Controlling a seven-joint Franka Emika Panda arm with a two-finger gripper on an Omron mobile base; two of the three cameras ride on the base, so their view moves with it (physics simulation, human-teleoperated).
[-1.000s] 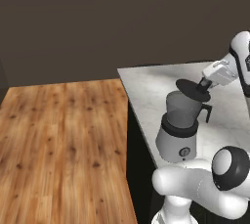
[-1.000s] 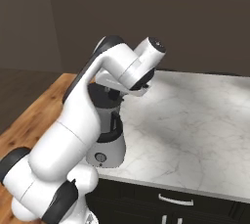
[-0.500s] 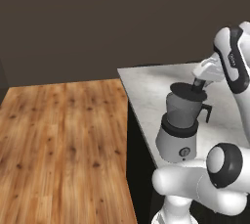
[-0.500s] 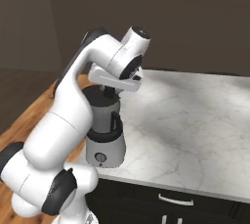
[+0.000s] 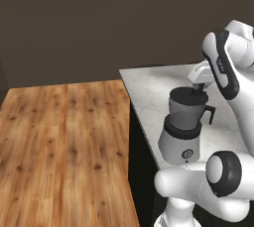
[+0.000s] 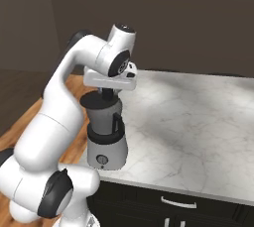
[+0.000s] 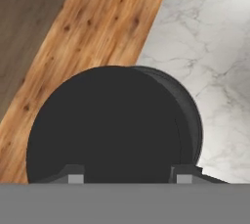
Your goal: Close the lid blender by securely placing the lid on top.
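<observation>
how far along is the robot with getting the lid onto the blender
Done: the gripper has the lid by its knob, just above the blender jar. In hand: lining up; the hand view shows the jar rim peeking out on one side. Left: centre, lower, seat, release.

Open marble counter [image 6: 198, 117] right of the blender [image 6: 105, 132]; wood floor [image 5: 59, 141] left.

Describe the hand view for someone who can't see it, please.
A round black lid dominates the picture, seen from straight above, with the blender jar's dark rim peeking out along its right edge. Around it lie white marble counter and wooden floor. The pincer's fingertips show at the bottom.
</observation>
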